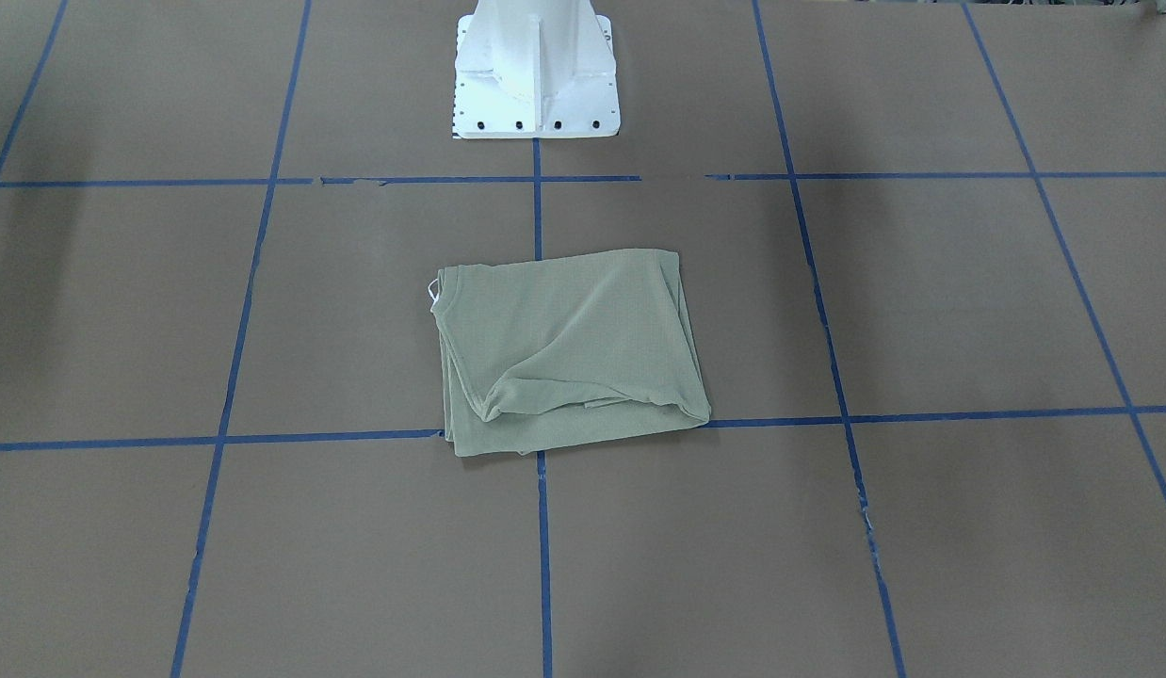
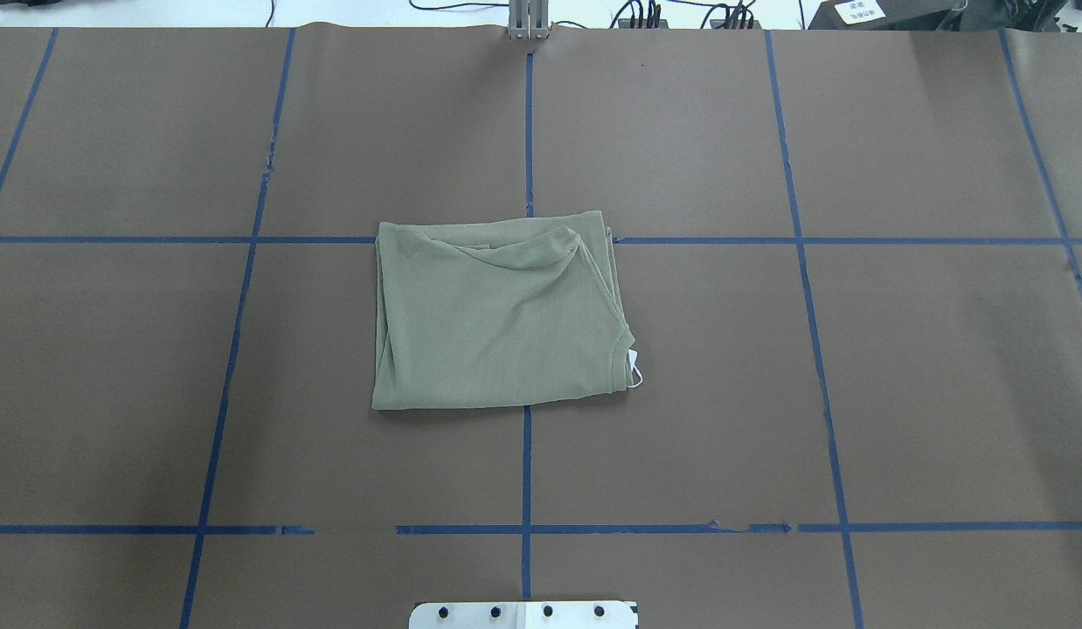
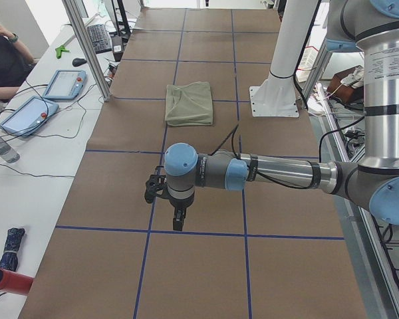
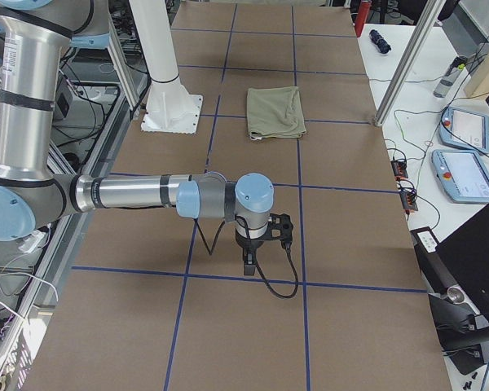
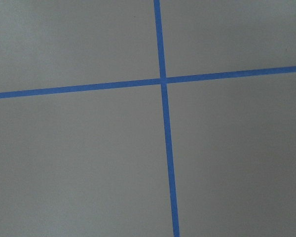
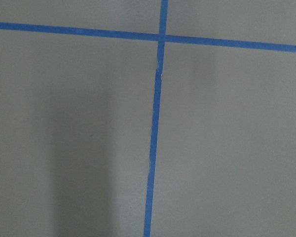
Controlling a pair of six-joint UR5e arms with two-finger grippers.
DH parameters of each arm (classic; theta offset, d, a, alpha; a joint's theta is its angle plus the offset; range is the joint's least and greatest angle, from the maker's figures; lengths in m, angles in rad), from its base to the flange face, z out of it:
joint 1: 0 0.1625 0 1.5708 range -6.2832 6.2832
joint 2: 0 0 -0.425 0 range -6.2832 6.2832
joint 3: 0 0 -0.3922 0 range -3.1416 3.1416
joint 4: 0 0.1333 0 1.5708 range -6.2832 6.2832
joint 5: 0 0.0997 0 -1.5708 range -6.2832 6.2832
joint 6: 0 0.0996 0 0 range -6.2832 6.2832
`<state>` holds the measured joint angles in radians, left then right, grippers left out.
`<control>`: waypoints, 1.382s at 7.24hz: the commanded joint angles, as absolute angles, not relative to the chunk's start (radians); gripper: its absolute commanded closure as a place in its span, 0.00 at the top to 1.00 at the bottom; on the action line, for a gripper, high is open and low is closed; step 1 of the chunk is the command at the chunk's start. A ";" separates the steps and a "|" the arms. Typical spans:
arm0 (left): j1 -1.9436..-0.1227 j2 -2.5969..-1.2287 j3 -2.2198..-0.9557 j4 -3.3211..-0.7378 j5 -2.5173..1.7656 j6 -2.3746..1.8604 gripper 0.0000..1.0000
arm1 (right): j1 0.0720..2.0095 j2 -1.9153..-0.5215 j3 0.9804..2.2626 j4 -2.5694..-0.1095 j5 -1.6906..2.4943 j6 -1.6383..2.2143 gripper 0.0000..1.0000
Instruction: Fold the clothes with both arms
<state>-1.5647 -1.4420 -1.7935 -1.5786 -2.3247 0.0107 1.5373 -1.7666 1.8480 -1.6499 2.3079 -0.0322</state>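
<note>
Left tool (image 3: pixel 177 222) and right tool (image 4: pixel 249 265) hang over opposite ends of the table (image 2: pixel 856 393), whether spread or pressed together cannot be told, well apart from the green shirt (image 2: pixel 497 314) lying folded mid-table; folding appears complete, leaving at most a smoothing pass.

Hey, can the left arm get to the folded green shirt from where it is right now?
Probably yes. The left pincer hangs over the table, apart from the shirt, and nothing lies on the stretch between them. The shirt lies flat and uncovered.
</note>
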 commanded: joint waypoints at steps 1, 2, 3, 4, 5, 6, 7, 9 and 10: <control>-1.565 -1.442 -1.793 -1.577 -2.324 0.011 1.00 | 1.555 -1.753 1.847 -1.652 2.316 -0.029 1.00; -1.565 -1.442 -1.792 -1.580 -2.324 0.011 1.00 | 1.555 -1.767 1.847 -1.651 2.306 -0.034 1.00; -1.565 -1.442 -1.792 -1.580 -2.327 0.011 1.00 | 1.555 -1.770 1.848 -1.651 2.306 -0.038 1.00; -1.565 -1.440 -1.789 -1.580 -2.329 0.011 1.00 | 1.557 -1.773 1.858 -1.651 2.321 -0.040 1.00; -1.565 -1.439 -1.789 -1.578 -2.329 0.011 1.00 | 1.555 -1.773 1.865 -1.649 2.313 -0.047 1.00; -1.565 -1.439 -1.789 -1.580 -2.329 0.011 1.00 | 1.555 -1.776 1.861 -1.651 2.315 -0.048 1.00; -1.565 -1.439 -1.787 -1.580 -2.329 0.011 1.00 | 1.555 -1.778 1.859 -1.651 2.315 -0.048 1.00; -1.565 -1.439 -1.787 -1.582 -2.330 0.008 1.00 | 1.555 -1.779 1.858 -1.651 2.318 -0.045 1.00; -1.565 -1.439 -1.789 -1.580 -2.330 0.006 1.00 | 1.555 -1.779 1.858 -1.651 2.318 -0.043 1.00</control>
<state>-1.5647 -1.4389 -1.7874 -1.5806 -2.3296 0.0081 1.5555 -1.7789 1.8581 -1.6505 2.3171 -0.0449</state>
